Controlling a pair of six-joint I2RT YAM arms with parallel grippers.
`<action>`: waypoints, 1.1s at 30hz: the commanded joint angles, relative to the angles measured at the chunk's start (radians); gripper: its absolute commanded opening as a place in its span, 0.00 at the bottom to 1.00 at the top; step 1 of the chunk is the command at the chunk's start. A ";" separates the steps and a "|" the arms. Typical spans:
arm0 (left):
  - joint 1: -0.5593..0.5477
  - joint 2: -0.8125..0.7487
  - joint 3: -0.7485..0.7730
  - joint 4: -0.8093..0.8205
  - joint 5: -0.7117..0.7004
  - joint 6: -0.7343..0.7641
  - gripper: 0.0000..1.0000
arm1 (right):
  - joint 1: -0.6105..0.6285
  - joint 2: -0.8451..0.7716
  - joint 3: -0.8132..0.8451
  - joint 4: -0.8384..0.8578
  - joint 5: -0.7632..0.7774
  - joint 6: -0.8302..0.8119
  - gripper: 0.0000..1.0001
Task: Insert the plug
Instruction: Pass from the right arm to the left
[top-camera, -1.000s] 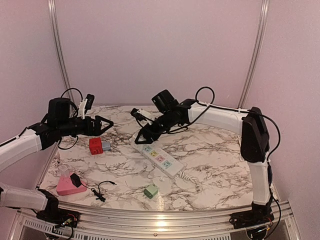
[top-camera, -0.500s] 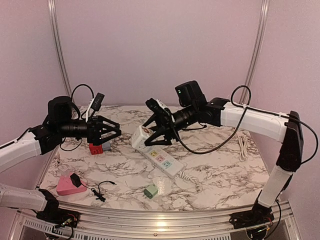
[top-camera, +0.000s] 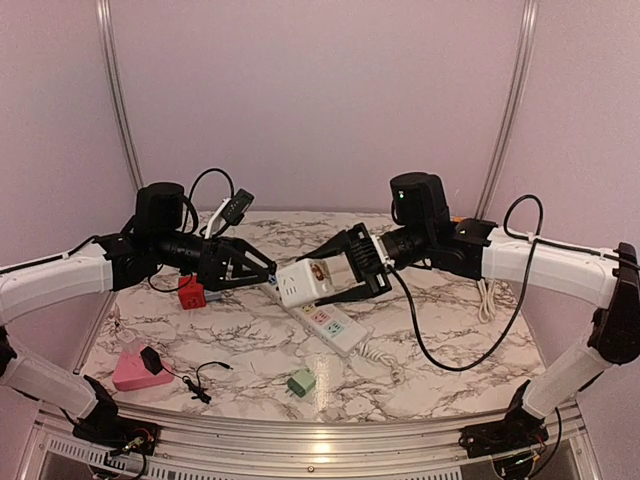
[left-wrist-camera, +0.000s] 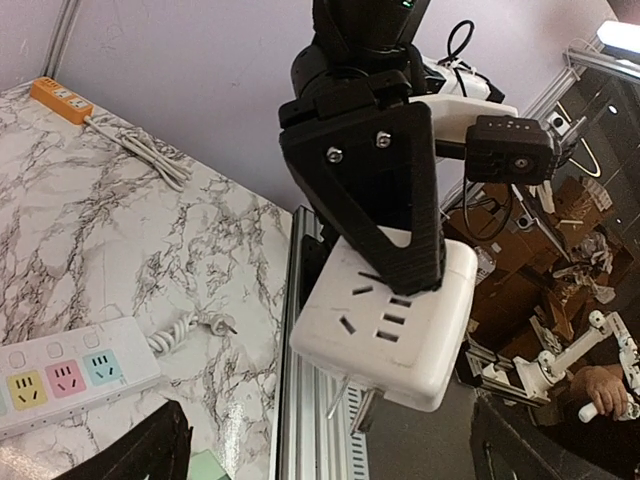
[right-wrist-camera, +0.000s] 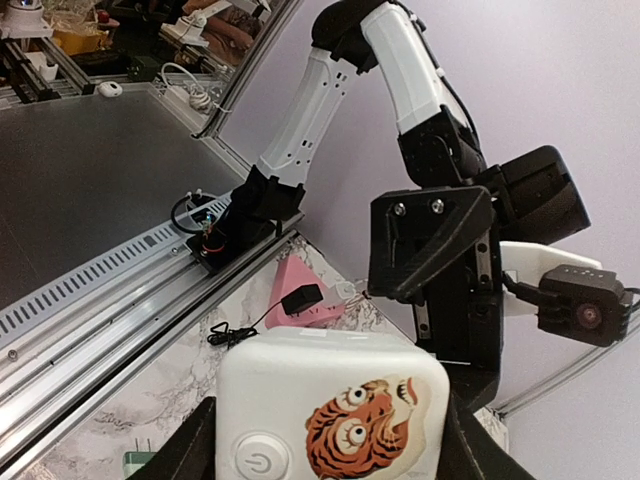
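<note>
The white cube (top-camera: 303, 281) hangs in the air over the middle of the table (top-camera: 440, 330), clamped between the black fingers of the right gripper (top-camera: 322, 278). Its tiger face looks back along that arm. One finger lies across part of a slotted face, and two bare metal prongs (left-wrist-camera: 350, 402) poke out of the side below that face. The strip (top-camera: 322, 320) lies flat on the marble just beneath the cube and runs off toward 5 o'clock, with nothing plugged into the sockets I can see.

At 9 o'clock of the cube is the left gripper (top-camera: 262, 273), jaws wide apart and holding nothing, its tips near the cube but not touching.

The worry, to my eye, is the angle. The cube sits tilted in the grip, so the prongs may not meet the strip's slots squarely. If they land on plastic, the cube could twist between the fingers. The strip could also skate across the marble, since nothing pins it down.

The two grippers are close, so a careless reach from the left could knock the cube or the right fingers. If another plug is meant for the cube, the finger over the slots may block it.

A red plug (top-camera: 190, 292) sits farther out at 9 o'clock and a green one (top-camera: 301, 381) at 6 o'clock, both well clear
</note>
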 joint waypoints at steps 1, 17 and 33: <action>-0.051 0.043 0.079 0.028 0.090 -0.006 0.99 | 0.012 0.024 0.060 0.036 0.003 -0.115 0.22; -0.081 0.134 0.136 0.029 0.171 0.012 0.85 | 0.015 0.046 0.003 0.244 -0.066 -0.090 0.16; -0.091 0.133 0.152 0.033 0.187 0.013 0.25 | 0.014 0.086 0.001 0.287 0.023 -0.036 0.20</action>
